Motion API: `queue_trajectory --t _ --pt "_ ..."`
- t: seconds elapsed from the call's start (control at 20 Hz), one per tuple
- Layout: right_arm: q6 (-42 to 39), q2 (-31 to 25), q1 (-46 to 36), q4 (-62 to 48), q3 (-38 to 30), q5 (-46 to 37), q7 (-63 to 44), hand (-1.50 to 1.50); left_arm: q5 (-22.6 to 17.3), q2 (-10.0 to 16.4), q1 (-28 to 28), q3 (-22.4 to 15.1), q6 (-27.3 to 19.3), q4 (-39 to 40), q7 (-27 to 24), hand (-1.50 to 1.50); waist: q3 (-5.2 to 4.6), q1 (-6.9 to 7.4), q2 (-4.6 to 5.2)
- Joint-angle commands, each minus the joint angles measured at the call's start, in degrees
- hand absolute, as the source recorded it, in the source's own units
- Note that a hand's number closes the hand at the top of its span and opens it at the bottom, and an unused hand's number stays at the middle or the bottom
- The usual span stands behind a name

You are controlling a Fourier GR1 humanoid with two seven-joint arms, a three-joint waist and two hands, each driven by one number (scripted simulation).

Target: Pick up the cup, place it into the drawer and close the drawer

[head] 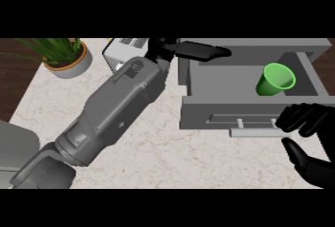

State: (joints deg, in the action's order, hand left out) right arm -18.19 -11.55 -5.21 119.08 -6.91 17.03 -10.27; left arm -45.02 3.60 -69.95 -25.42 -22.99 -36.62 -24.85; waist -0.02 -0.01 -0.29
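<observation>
The grey drawer [196, 84] stands pulled out at the right of the counter. Inside it, toward the right, the green cup [278, 80] lies tilted with its mouth facing the view. My right hand [307, 122] is at the drawer's front right corner, with relaxed, bent fingers over the right end of the pale bar handle [255, 132] and the thumb spread apart below. It holds nothing. My left forearm crosses the counter diagonally. My left hand [203, 49] reaches over the drawer's back left corner with straight fingers, apart from the cup.
A potted plant [65, 60] stands at the counter's back left corner. A pale boxy appliance [126, 49] sits beside it, partly hidden by my left arm. Marble counter [183, 155] spreads in front of the drawer. Dark floor shows along the left edge.
</observation>
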Motion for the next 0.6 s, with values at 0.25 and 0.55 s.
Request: queue_trajectory --t 0.25,0.55 --pt "-5.51 -4.64 3.73 -1.09 1.57 -9.58 3.55 1.50 -0.73 9.93 15.58 1.64 -1.75 -18.96 4.90 -1.50 0.02 1.91 -0.31" --pt "-3.04 -3.55 2.00 -1.73 4.37 -14.87 0.11 1.50 -1.09 18.82 29.99 3.09 0.02 -33.55 7.58 -1.50 0.01 1.66 -0.05"
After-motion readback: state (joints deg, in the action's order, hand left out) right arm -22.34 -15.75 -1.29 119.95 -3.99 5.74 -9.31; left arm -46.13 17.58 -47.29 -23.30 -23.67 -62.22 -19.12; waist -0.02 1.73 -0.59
